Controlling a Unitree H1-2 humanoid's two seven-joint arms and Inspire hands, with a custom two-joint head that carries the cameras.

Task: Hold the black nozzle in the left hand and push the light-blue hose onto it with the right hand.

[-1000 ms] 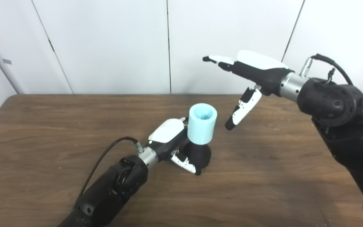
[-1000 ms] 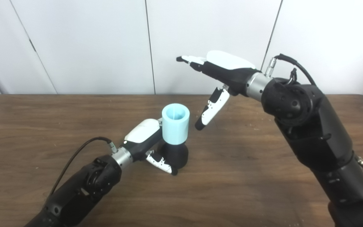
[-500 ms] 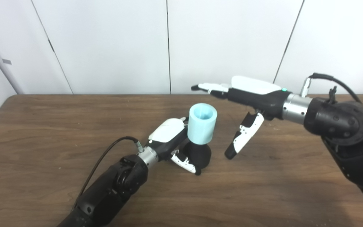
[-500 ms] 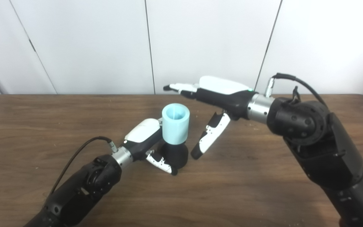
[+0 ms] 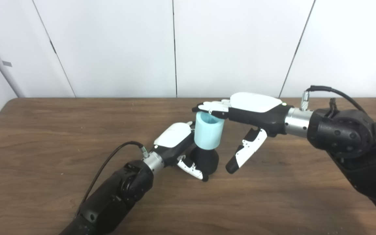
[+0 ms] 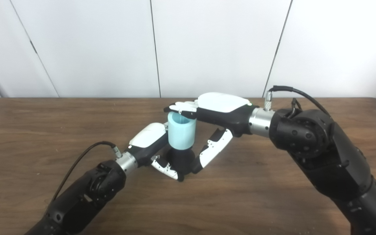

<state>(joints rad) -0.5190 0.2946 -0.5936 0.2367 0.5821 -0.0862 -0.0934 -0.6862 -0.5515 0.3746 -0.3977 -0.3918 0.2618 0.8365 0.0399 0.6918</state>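
1. We see a brown wooden table (image 5: 44, 137) across the whole scene, with white wall panels (image 5: 109, 45) behind it at 12 o'clock.
2. Our right hand (image 5: 246, 111) comes in from 3 o'clock. Its fingers (image 5: 209, 107) lie flat over the top rim of the hose, touching or nearly so, and its thumb (image 5: 245, 151) hangs down at about 4 o'clock of the hose, apart from it. The hand is spread wide and holds nothing.
3. Our left hand (image 5: 175, 140) reaches in from 7 o'clock and is closed around the nozzle, bracing it on the table.
4. The light-blue hose (image 5: 208, 132) stands upright near the table's centre, its lower end on the nozzle's neck.
5. The black nozzle (image 5: 207, 160) sits directly below the hose, at 6 o'clock of it.
6. We judge that the pushing step is in hand: the next move calls for a straight downward press on the rim while the left hand keeps the nozzle from tipping.
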